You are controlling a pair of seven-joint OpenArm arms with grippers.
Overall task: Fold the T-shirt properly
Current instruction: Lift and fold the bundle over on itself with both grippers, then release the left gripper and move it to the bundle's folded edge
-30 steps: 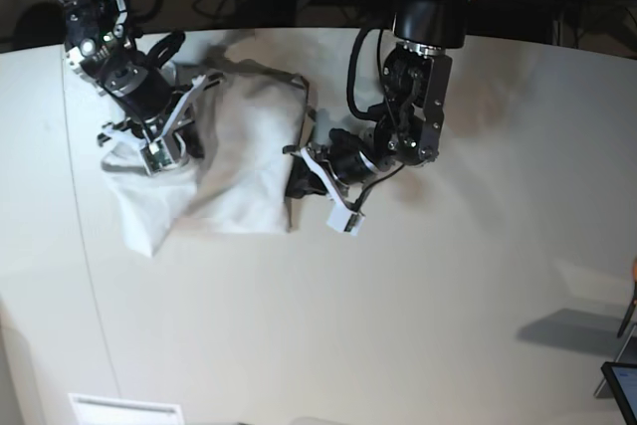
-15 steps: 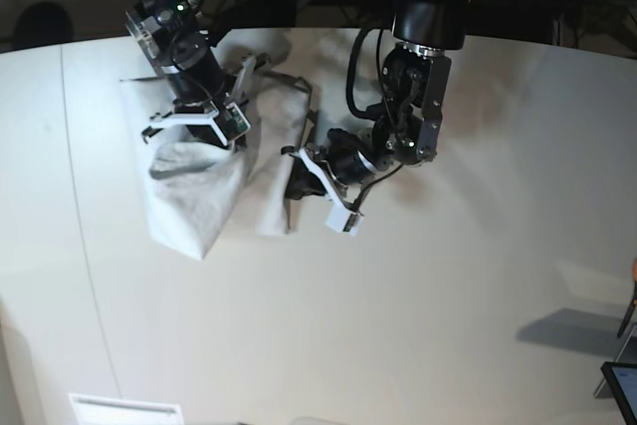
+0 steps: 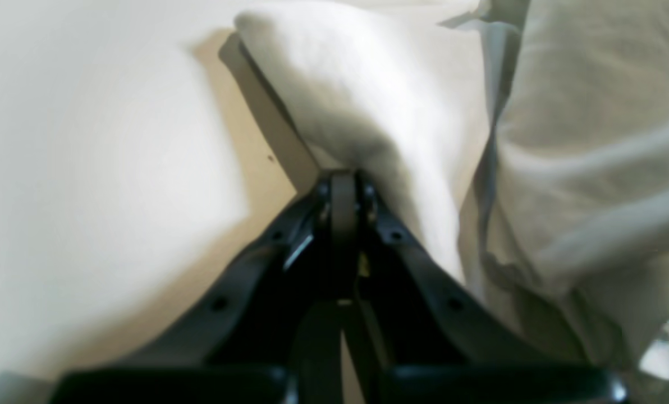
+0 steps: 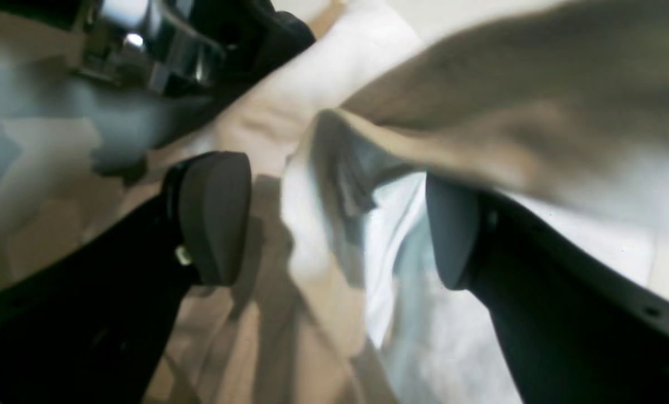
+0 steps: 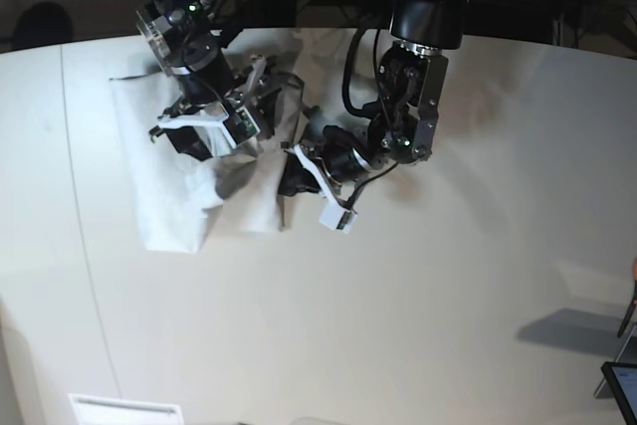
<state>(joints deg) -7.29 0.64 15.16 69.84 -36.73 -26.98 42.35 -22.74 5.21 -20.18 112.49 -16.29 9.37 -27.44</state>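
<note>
White T-shirt (image 5: 184, 208) bunched, left gripper (image 3: 343, 185) pinched on its edge, right gripper (image 4: 334, 224) wide, prob. empty

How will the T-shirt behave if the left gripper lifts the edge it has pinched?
The T-shirt is probably floppy: it lies in soft wrinkles and sags around the right gripper, whose jaws stand open. It looks light, so the edge held by the left gripper would likely drape and drag rather than hold shape.

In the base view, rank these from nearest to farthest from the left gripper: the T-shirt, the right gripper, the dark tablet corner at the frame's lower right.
1. T-shirt: touching the left gripper, which is shut on its right edge.
2. Right gripper: over the shirt, toward the view's left, open.
3. Tablet corner: far off at the lower right edge.
</note>
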